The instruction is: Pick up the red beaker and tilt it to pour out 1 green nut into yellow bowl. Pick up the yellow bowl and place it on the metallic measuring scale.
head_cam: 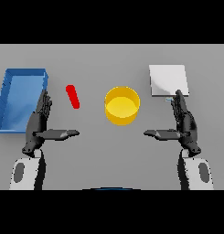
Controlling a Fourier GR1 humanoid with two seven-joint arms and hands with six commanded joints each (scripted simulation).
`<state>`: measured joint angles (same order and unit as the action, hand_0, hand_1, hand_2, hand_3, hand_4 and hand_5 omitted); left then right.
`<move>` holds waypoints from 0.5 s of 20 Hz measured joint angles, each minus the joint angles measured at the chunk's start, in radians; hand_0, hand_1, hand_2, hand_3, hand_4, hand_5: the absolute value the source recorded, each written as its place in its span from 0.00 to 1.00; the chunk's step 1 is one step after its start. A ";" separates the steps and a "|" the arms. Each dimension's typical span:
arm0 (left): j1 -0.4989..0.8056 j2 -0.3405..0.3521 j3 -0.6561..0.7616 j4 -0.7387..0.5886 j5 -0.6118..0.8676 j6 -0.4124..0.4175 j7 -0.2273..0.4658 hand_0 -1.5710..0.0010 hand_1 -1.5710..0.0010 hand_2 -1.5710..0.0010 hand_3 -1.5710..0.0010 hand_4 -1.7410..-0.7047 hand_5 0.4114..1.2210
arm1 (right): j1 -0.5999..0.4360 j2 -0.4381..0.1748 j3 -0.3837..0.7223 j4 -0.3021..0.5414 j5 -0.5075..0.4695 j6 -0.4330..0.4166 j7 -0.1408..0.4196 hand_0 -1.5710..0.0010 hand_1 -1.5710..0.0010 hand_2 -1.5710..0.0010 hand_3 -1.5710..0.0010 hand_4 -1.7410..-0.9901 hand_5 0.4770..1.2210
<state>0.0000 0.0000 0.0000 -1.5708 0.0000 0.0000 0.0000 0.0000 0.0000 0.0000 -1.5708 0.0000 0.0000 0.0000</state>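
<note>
The yellow bowl (122, 105) stands upright at the table's middle, and I see nothing inside it. A slim red beaker (72, 96) stands upright on the table to the bowl's left. The metallic measuring scale (168, 80), a pale square plate, sits at the back right. My left hand (38, 123) hovers low at the left, fingers straight, thumb pointing toward the middle, just below and left of the beaker. My right hand (184, 123) mirrors it at the right, open, its fingertips near the scale's front edge. No green nut shows.
A blue tray (8, 98) with raised walls lies along the table's left side, right beside my left hand.
</note>
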 measured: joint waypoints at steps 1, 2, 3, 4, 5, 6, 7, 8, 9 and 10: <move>0.003 -0.002 -0.002 -0.002 -0.001 0.001 -0.002 1.00 1.00 1.00 1.00 0.58 0.31 | -0.002 -0.001 -0.002 0.001 -0.001 -0.001 0.001 1.00 1.00 1.00 1.00 0.89 0.14; 0.007 -0.004 -0.005 -0.006 -0.003 0.001 -0.004 1.00 1.00 1.00 1.00 0.58 0.31 | -0.005 -0.003 -0.004 0.004 -0.003 0.000 0.002 1.00 1.00 1.00 1.00 0.89 0.14; 0.013 -0.007 -0.009 -0.010 -0.005 0.002 -0.006 1.00 1.00 1.00 1.00 0.58 0.31 | -0.008 -0.005 -0.006 0.007 -0.004 0.000 0.004 1.00 1.00 1.00 1.00 0.89 0.14; 0.019 -0.010 -0.014 -0.015 -0.008 0.003 -0.008 1.00 1.00 1.00 1.00 0.58 0.31 | -0.012 -0.008 -0.009 0.010 -0.006 0.001 0.004 1.00 1.00 1.00 1.00 0.89 0.14; 0.025 -0.013 -0.018 -0.020 -0.011 0.004 -0.009 1.00 1.00 1.00 1.00 0.58 0.31 | -0.016 -0.010 -0.012 0.014 -0.008 0.002 0.005 1.00 1.00 1.00 1.00 0.89 0.14; 0.028 -0.019 -0.022 -0.012 -0.017 0.007 -0.003 1.00 1.00 1.00 1.00 0.58 0.31 | -0.018 -0.010 -0.011 0.018 -0.009 0.006 0.008 1.00 1.00 1.00 1.00 0.89 0.14; 0.074 0.011 -0.068 -0.074 -0.071 -0.006 -0.047 1.00 1.00 1.00 1.00 0.58 0.31 | 0.005 -0.056 0.027 -0.022 0.101 -0.026 -0.074 1.00 1.00 1.00 1.00 0.89 0.13; 0.119 0.029 -0.100 -0.134 -0.104 -0.014 -0.061 1.00 1.00 1.00 1.00 0.58 0.31 | 0.038 -0.074 0.064 -0.060 0.170 -0.040 -0.114 1.00 1.00 1.00 1.00 0.90 0.13; 0.132 0.034 -0.122 -0.162 -0.128 -0.015 -0.029 1.00 1.00 1.00 1.00 0.58 0.31 | 0.055 -0.085 0.083 -0.083 0.213 -0.050 -0.114 1.00 1.00 1.00 1.00 0.90 0.13; 0.153 0.045 -0.135 -0.192 -0.143 -0.018 -0.022 1.00 1.00 1.00 1.00 0.58 0.31 | 0.056 -0.092 0.090 -0.084 0.240 -0.060 -0.103 1.00 1.00 1.00 1.00 0.89 0.14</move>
<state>0.1528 0.0450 -0.1346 -1.7626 -0.1431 -0.0176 -0.0221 0.0562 -0.0922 0.0904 -1.6544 0.2403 -0.0602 -0.1025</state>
